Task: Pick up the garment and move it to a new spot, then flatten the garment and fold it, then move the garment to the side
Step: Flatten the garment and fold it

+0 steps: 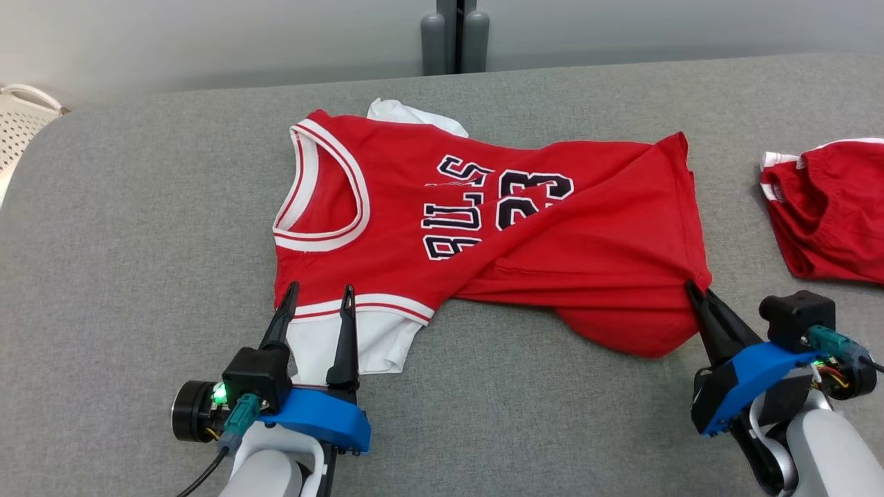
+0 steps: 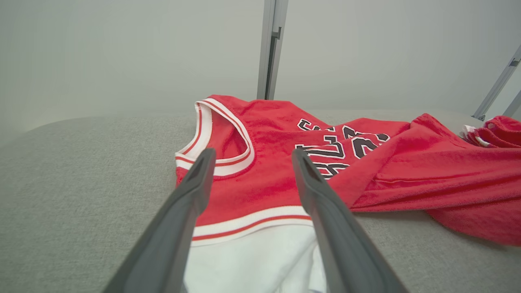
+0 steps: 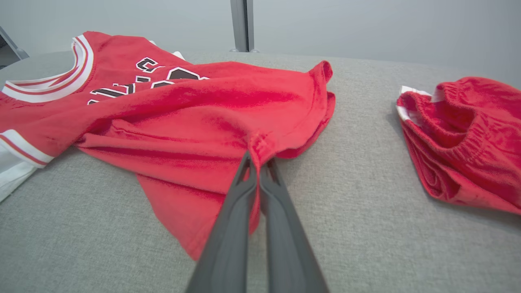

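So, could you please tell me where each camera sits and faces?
Head view: on the head, looking down at the red sleeveless fabric jersey on the grey padded table; left gripper open, right gripper shut on its hem.
Left wrist view: on the left wrist, facing the jersey's white-trimmed edge between spread fingers.
Right wrist view: on the right wrist, along shut fingers pinching the hem.
All three share the jersey.

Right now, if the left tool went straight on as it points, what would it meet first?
Probably the red jersey, at its striped trim just ahead of the left tool; height unclear.
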Motion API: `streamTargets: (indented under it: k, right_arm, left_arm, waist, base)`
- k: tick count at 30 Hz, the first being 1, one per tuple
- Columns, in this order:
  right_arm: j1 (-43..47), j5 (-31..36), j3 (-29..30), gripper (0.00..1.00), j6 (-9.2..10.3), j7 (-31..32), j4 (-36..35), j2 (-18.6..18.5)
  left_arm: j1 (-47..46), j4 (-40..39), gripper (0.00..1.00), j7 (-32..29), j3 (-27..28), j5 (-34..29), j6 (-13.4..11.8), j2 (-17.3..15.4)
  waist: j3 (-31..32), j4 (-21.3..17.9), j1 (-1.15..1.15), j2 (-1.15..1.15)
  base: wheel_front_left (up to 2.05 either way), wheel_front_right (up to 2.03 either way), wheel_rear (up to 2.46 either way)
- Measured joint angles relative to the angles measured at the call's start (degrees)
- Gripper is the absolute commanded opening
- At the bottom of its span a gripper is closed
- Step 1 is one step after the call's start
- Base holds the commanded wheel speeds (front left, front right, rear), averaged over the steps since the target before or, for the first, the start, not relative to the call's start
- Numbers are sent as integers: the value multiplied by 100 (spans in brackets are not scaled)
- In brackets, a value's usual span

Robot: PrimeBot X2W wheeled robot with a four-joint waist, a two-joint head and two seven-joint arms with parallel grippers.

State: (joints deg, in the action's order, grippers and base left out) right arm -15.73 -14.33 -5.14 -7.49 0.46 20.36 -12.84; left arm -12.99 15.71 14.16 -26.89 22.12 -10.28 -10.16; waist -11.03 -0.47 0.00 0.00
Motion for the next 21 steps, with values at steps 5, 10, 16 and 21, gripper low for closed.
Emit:
streamTargets:
  k: [5, 10, 16, 21]
  right_arm:
    - [723, 108, -149, 0, 0, 419, -1214, 34]
    - [1449, 66, -587, 0, 1, 806, -1974, 186]
    - [1785, 89, -981, 0, 1, 927, -1859, 336]
    - [1856, 169, -1143, 0, 1, 776, -1314, 398]
  left_arm:
    - [32, -16, 100, 3, 3, 9, -29, -25]
    - [40, -48, 100, 5, 8, 31, -54, -46]
    - [39, -64, 100, 5, 0, 55, -70, -64]
    - [24, -63, 100, 5, -11, 62, -71, -69]
  waist:
    - [24, -81, 0, 0]
    - [9, -143, 0, 0]
    - [-20, -187, 0, 0]
    - [-35, -185, 0, 0]
  base:
    - [0, 0, 0]
    - [0, 0, 0]
    - [0, 0, 0]
    - [0, 0, 0]
